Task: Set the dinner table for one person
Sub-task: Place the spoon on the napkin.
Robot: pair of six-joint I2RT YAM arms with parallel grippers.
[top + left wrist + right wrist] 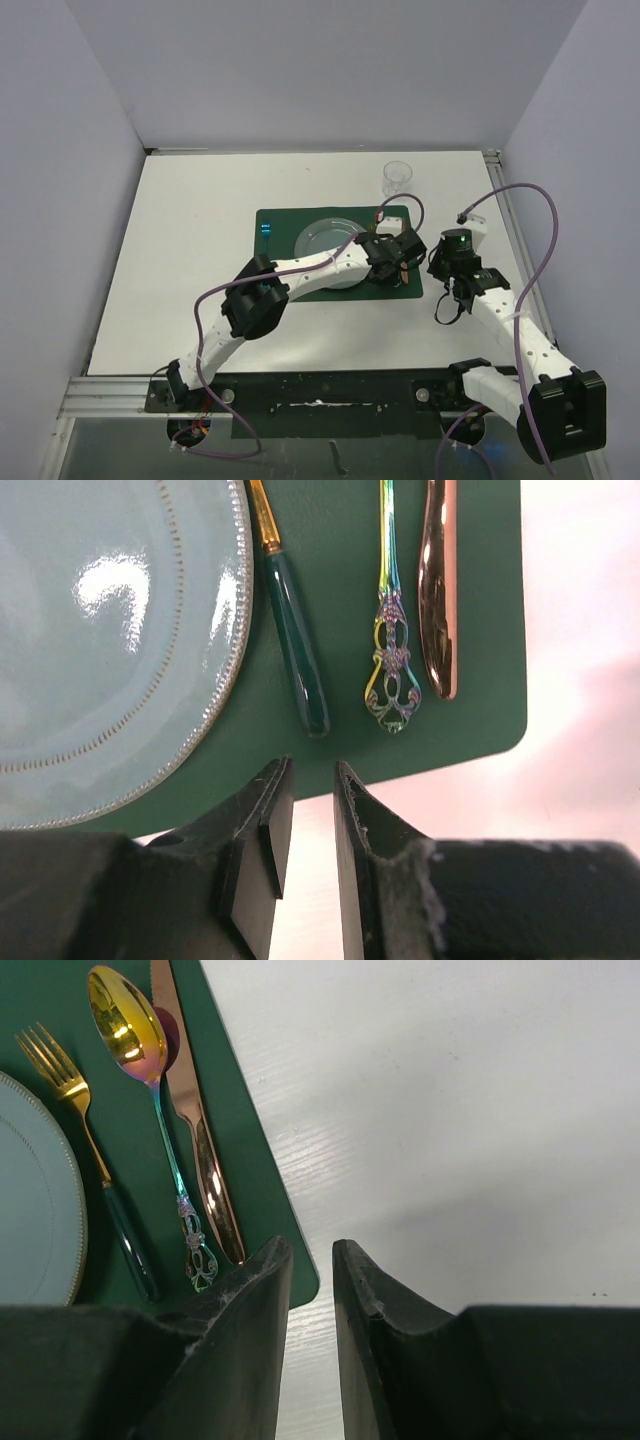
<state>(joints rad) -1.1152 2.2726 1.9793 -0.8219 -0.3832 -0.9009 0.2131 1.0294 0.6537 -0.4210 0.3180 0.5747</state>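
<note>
At the near edge of the white counter (190, 250) both arms are bolted to a metal rail and reach away from it. The left gripper (312, 770) hangs over the near right edge of a dark green placemat (480, 610), its jaws a narrow gap apart with nothing between them. The right gripper (310, 1247) is just off the mat's right edge, above bare counter; its jaws also stand slightly apart and empty.

The placemat lies flat near the middle of the counter. On its right part three pieces of cutlery lie side by side, handles toward the arms: a fork (60, 1070) with gold tines and a dark green handle, just beside the plate's rim, then an iridescent spoon (125, 1025), then a copper-coloured knife (205, 1160) nearest the mat's edge. A pale blue plate (100, 630) with a beaded rim sits to their left.

Beyond the mat's far right corner a clear glass (396, 177) stands upright on the counter.
</note>
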